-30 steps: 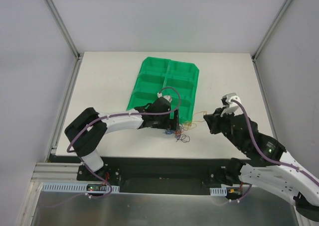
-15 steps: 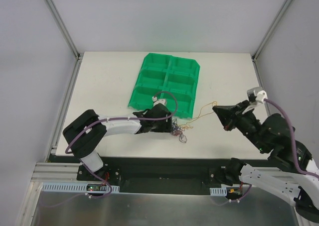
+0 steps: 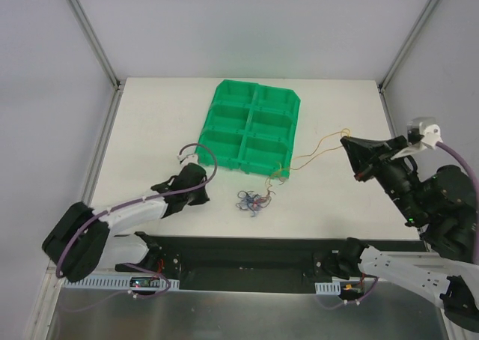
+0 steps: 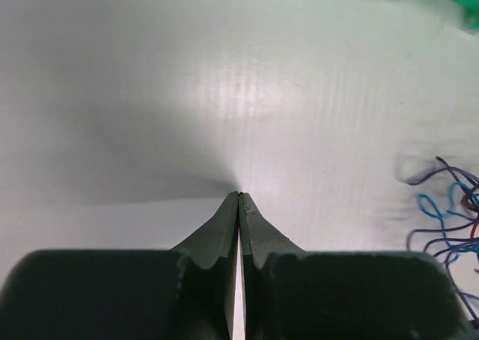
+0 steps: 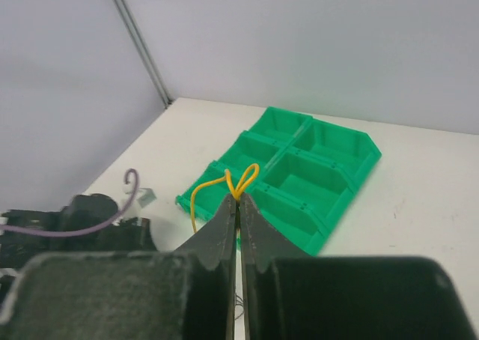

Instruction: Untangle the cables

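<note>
Cable clamped in one claw, tangle on the tabletop

Right claw (image 5: 238, 198) is clamped on a looped yellow cable (image 5: 244, 178), which trails down to the tangle (image 3: 253, 200) near the tabletop's (image 3: 150, 130) front edge, before the green bin (image 3: 251, 114). Left claw (image 4: 239, 195), jaws together, sits left of it. The tangle's thin blue and purple strands blur together.

No legible text or labels anywhere.
</note>
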Motion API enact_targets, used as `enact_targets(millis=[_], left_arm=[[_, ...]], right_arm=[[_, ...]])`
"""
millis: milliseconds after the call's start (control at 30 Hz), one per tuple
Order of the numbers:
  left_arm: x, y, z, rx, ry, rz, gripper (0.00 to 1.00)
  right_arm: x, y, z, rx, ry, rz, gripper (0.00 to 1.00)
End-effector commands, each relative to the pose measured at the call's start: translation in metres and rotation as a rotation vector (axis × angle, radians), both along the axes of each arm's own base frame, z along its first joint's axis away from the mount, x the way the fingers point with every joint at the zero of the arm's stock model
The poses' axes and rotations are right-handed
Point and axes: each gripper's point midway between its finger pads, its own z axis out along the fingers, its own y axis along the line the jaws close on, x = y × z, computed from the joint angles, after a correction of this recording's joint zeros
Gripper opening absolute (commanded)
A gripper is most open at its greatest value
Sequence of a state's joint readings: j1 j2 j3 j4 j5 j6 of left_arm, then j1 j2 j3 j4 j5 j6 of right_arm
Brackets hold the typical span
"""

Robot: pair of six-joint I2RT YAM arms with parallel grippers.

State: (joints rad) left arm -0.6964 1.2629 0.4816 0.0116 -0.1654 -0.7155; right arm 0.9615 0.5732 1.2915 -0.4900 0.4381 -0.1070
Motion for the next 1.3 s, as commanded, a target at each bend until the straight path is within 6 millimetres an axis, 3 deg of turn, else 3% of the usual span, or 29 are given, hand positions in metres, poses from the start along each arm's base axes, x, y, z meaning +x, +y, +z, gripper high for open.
enact_targets(millis=[0,100,167,300,333,433,600,733,833,1133,1267], left_arm=[[-0.004,0.043,0.020,0.074,-0.099,0.052,0.00],[-0.003,0.065,0.050,0.078,-0.198,0.122,0.00],[-0.003,0.059,0.072,0.024,-0.266,0.069,0.06],[-0.016,-0.005,0.128,-0.218,-0.402,-0.295,0.64],[-0.021,-0.018,0.139,-0.271,-0.423,-0.373,0.72],[-0.029,-0.049,0.173,-0.411,-0.506,-0.534,0.81],[-0.055,-0.110,0.221,-0.592,-0.624,-0.836,0.83],[-0.067,-0.165,0.233,-0.503,-0.718,-0.960,0.86],[-0.056,-0.191,0.232,-0.463,-0.784,-0.941,0.88],[-0.028,-0.256,0.224,-0.484,-0.926,-0.985,0.91],[0.000,-0.272,0.220,-0.471,-0.935,-0.871,0.86]], right_arm=[[0.026,0.008,-0.014,-0.084,0.021,-0.100,0.01],[0.036,0.010,-0.028,-0.130,0.049,-0.145,0.01],[0.039,0.016,-0.037,-0.147,0.069,-0.134,0.01],[0.037,0.033,-0.049,-0.148,0.100,-0.071,0.01],[0.037,0.036,-0.051,-0.145,0.106,-0.062,0.01],[0.035,0.041,-0.058,-0.135,0.125,-0.037,0.01],[0.032,0.050,-0.058,-0.111,0.136,0.005,0.01],[0.029,0.056,-0.051,-0.075,0.134,0.038,0.00],[0.026,0.061,-0.046,-0.048,0.128,0.064,0.01],[0.017,0.063,-0.019,0.070,0.103,0.111,0.01],[0.009,0.071,-0.009,0.112,0.105,0.173,0.01]])
